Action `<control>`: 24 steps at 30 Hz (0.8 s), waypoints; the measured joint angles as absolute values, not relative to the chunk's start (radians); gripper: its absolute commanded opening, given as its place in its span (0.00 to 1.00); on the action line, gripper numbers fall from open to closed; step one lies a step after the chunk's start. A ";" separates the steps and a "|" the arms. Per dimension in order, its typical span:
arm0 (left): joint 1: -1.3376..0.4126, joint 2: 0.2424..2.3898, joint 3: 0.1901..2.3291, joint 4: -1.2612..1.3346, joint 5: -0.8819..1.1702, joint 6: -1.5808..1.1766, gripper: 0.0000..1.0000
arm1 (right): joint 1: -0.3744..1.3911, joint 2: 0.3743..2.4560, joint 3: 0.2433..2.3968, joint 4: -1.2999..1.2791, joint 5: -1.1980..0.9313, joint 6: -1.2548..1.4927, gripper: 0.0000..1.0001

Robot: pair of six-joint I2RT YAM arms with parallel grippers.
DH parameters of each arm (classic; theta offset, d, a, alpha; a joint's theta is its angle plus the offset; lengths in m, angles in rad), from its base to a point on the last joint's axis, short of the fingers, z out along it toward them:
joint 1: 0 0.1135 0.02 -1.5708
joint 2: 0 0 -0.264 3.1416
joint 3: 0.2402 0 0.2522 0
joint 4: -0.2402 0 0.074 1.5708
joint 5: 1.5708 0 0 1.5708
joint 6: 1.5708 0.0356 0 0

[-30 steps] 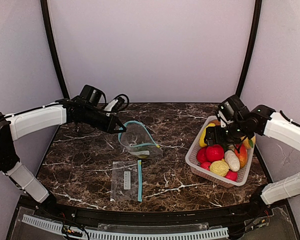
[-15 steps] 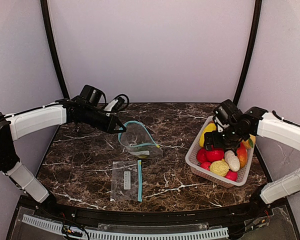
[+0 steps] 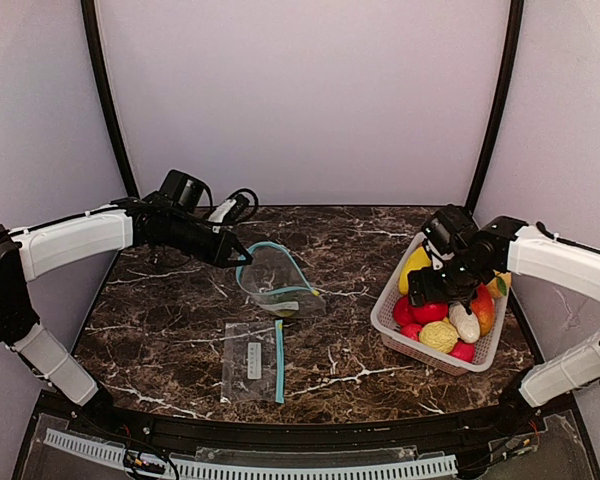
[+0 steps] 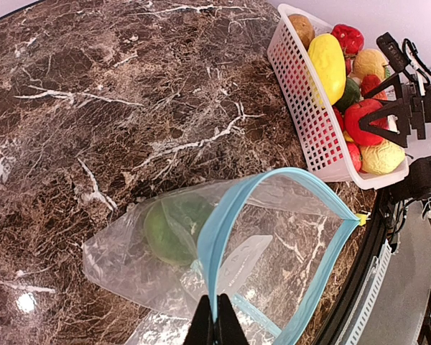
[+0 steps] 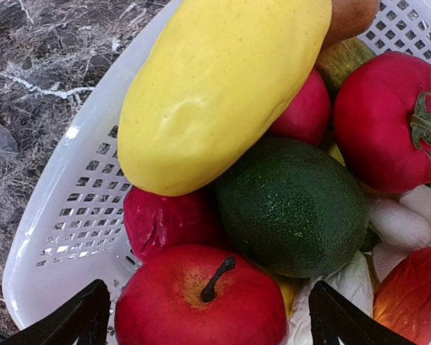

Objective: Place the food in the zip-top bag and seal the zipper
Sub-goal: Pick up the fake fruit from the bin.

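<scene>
Red apple (image 5: 201, 298) sits between the wide-spread jaws of our right gripper (image 5: 208, 321) (contact unclear, bottom cropped), while our left gripper (image 4: 216, 323) clamps the blue rim of the bag (image 4: 122, 248).

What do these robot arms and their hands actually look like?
Both the left arm and right arm have smooth white tubular shells joined by black joints. The left hand and right hand are black, each ending in two thin pointed fingers. Black cables loop at the left wrist.

White-shelled arms (image 3: 75, 240) with black joints (black cables (image 3: 242, 198) by one wrist).
</scene>
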State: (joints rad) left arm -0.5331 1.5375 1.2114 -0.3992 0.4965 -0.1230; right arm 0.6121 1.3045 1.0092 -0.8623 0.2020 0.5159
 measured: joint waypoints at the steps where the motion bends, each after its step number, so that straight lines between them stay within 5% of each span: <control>1: -0.533 1.538 1.211 -0.400 0.496 -0.123 0.01 | 0.612 1.305 1.007 -0.863 0.202 0.517 0.92; 24: -0.533 1.538 1.211 -0.400 0.498 -0.118 0.01 | 0.615 1.303 1.032 -0.913 0.202 0.522 0.71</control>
State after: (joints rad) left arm -0.5331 1.5375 1.2114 -0.3996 0.4976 -0.1177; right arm 0.6151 1.3033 1.0317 -0.9134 0.2016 0.5217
